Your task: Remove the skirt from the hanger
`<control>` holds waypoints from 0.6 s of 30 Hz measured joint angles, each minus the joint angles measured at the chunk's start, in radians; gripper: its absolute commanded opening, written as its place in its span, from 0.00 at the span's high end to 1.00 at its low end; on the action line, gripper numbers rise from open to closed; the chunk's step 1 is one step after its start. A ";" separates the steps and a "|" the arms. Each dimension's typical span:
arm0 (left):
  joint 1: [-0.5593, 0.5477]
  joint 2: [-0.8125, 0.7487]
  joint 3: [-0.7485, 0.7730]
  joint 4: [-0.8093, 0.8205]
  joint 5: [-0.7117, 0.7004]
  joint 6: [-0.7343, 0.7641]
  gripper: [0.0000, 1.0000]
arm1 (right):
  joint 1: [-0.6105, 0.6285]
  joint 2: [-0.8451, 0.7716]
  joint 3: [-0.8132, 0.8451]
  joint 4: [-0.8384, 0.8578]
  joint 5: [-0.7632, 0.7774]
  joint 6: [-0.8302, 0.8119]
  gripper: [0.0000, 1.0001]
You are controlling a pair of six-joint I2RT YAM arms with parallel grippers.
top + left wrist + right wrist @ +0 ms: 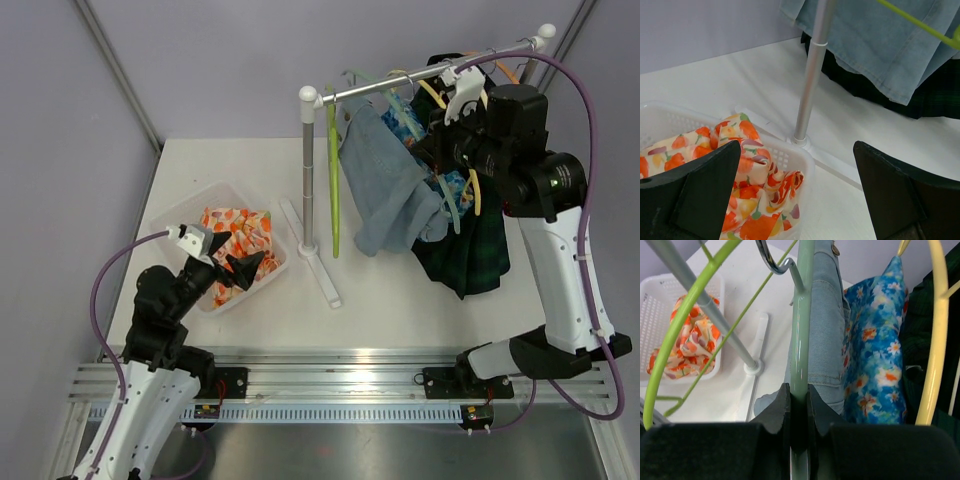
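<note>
A light blue denim skirt point(385, 190) hangs on a pale green hanger point(802, 315) on the rack's rail point(420, 72). My right gripper point(799, 392) is shut on that hanger's bar, with the denim skirt point(827, 330) draped just right of the bar. In the top view the right gripper point(440, 148) is up among the hanging clothes. My left gripper point(235, 265) is open and empty, well above the white basket point(170, 215). In the left wrist view its fingers point(700, 190) stand wide apart over the basket's corner point(795, 155).
A blue floral garment point(875, 350), a yellow hanger point(937, 330) and a dark plaid skirt point(470, 250) hang right of the denim. An empty lime hanger point(332, 180) hangs by the rack post point(309, 170). Orange floral cloth point(240, 235) lies in the basket.
</note>
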 measured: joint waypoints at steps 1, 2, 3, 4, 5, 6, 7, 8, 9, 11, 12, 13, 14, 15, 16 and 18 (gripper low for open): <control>0.000 -0.002 -0.005 0.017 0.016 0.000 0.01 | 0.000 -0.019 -0.028 0.004 -0.004 -0.003 1.00; 0.000 -0.003 -0.009 0.035 0.035 -0.003 0.01 | 0.000 -0.041 -0.058 0.006 -0.009 -0.008 1.00; 0.000 -0.003 -0.014 0.054 0.055 -0.005 0.01 | 0.000 -0.065 -0.100 0.014 -0.019 -0.014 1.00; -0.001 -0.002 -0.016 0.064 0.070 -0.008 0.01 | 0.000 -0.088 -0.139 0.020 -0.025 -0.019 1.00; -0.005 -0.002 -0.021 0.080 0.087 -0.012 0.01 | 0.000 -0.125 -0.200 0.028 -0.035 -0.026 1.00; -0.014 -0.002 -0.024 0.096 0.100 -0.014 0.01 | 0.000 -0.150 -0.242 0.031 -0.044 -0.032 1.00; -0.032 -0.002 -0.025 0.105 0.107 -0.014 0.01 | 0.000 -0.182 -0.293 0.034 -0.053 -0.041 1.00; -0.055 -0.001 -0.026 0.111 0.111 -0.014 0.01 | 0.000 -0.211 -0.338 0.030 -0.062 -0.047 1.00; -0.084 0.001 -0.026 0.119 0.111 -0.011 0.01 | -0.001 -0.238 -0.379 0.029 -0.074 -0.053 1.00; -0.167 0.011 -0.026 0.130 0.091 0.003 0.01 | -0.003 -0.283 -0.441 0.023 -0.098 -0.059 1.00; -0.236 0.025 -0.026 0.135 0.071 0.016 0.01 | -0.006 -0.309 -0.477 0.024 -0.115 -0.059 1.00; -0.280 0.036 -0.026 0.137 0.057 0.025 0.01 | -0.008 -0.325 -0.499 0.024 -0.128 -0.060 1.00; -0.358 0.055 -0.026 0.139 0.013 0.036 0.01 | -0.010 -0.343 -0.526 0.028 -0.143 -0.058 1.00; -0.438 0.076 -0.026 0.143 -0.030 0.046 0.01 | -0.013 -0.360 -0.552 0.031 -0.159 -0.058 1.00; -0.523 0.101 -0.026 0.147 -0.077 0.056 0.01 | -0.016 -0.376 -0.578 0.035 -0.174 -0.054 1.00; -0.663 0.150 -0.030 0.162 -0.158 0.067 0.01 | -0.019 -0.401 -0.623 0.043 -0.197 -0.043 1.00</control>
